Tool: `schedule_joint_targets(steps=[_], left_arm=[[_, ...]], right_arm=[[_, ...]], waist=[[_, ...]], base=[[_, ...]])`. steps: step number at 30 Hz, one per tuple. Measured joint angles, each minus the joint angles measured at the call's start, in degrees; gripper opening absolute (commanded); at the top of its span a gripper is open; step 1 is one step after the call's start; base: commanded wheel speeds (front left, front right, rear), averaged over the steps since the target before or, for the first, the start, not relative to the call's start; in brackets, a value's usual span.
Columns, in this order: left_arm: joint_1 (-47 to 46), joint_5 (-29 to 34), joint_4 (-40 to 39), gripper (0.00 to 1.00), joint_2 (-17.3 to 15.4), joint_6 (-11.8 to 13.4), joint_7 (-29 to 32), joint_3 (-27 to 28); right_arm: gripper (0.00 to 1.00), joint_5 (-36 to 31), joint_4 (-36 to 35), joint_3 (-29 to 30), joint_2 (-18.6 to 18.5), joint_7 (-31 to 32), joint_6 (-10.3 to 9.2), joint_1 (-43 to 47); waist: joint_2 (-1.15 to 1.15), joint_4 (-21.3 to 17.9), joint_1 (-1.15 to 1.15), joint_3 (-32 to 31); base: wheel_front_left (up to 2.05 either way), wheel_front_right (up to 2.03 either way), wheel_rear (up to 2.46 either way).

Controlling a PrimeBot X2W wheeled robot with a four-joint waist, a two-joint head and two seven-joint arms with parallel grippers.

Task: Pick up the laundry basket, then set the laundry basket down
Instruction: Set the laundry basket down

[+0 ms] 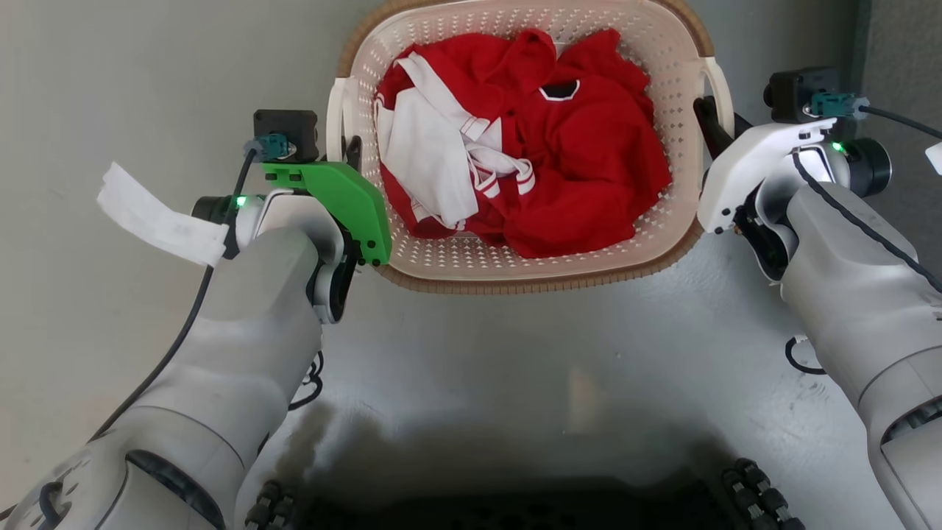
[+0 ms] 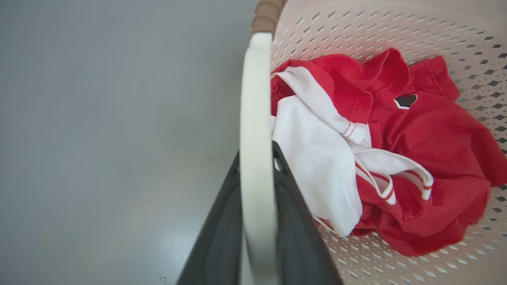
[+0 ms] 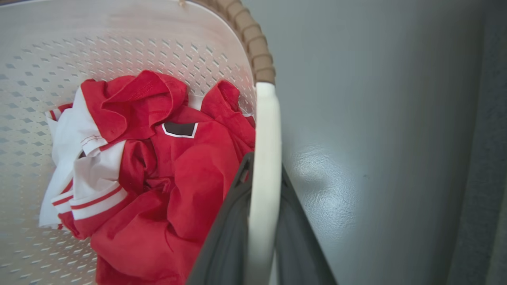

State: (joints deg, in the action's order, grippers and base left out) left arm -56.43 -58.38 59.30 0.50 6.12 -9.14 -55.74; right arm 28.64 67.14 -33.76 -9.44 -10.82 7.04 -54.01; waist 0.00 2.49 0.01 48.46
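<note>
Pale grey left forearm and right forearm rise from 7 and 5 o'clock in the head view. The robot's dark base is cut off by the bottom edge at 6 o'clock.

At 12 o'clock is the laundry basket, cream, perforated and brown-rimmed. Its far end is cropped by the top edge. Its underside is hidden, so I cannot tell whether it rests on the floor or hangs clear.

At the basket's 9 o'clock side, the left gripper is mostly covered by a green bracket. A sliver of dark finger shows beside the left handle. In the left wrist view its two fingers press close on either side of that white loop, clamped on it.

At the basket's 3 o'clock side, the right gripper meets the right handle. The right wrist view shows its fingers likewise squeezed against both faces of the loop. Their roots run off the bottom edge.

Inside the basket lie a crumpled red garment and a white garment with red-striped trim. What kind of clothing they are is hard to make out.

A white paper tag sticks out from the left wrist toward 9 o'clock. A black camera block sits above the right wrist.

The floor is smooth, grey and faintly glossy, with scuffs toward 4 o'clock. A darker strip runs down the edge at 2 o'clock; what it is stays unclear.
</note>
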Motion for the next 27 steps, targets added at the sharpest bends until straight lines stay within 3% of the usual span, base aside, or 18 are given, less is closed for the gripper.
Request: schedule_joint_targets(steps=[25,26,27], left_arm=[[-1.92,-1.46,1.05,0.0,0.24,0.01,-3.1,-0.67],[-1.92,-1.48,1.01,0.31,0.24,0.01,-3.1,-0.78],[-1.92,-1.65,0.88,0.56,0.24,0.01,-3.1,-0.87]], right_arm=[[0.0,-0.46,1.15,-0.27,-0.37,-2.85,0.01,-2.18],[0.0,-0.54,1.18,-0.53,-0.43,-2.86,0.01,-2.18],[0.58,-0.7,1.19,-0.74,-0.49,-2.86,0.01,-2.2]], waist=[[0.0,-0.19,-0.01,4.69],[0.0,-0.15,-0.01,4.68],[0.0,-0.11,-0.01,4.65]], base=[[0.0,0.0,0.0],[0.0,0.0,0.0],[0.0,0.0,0.0]])
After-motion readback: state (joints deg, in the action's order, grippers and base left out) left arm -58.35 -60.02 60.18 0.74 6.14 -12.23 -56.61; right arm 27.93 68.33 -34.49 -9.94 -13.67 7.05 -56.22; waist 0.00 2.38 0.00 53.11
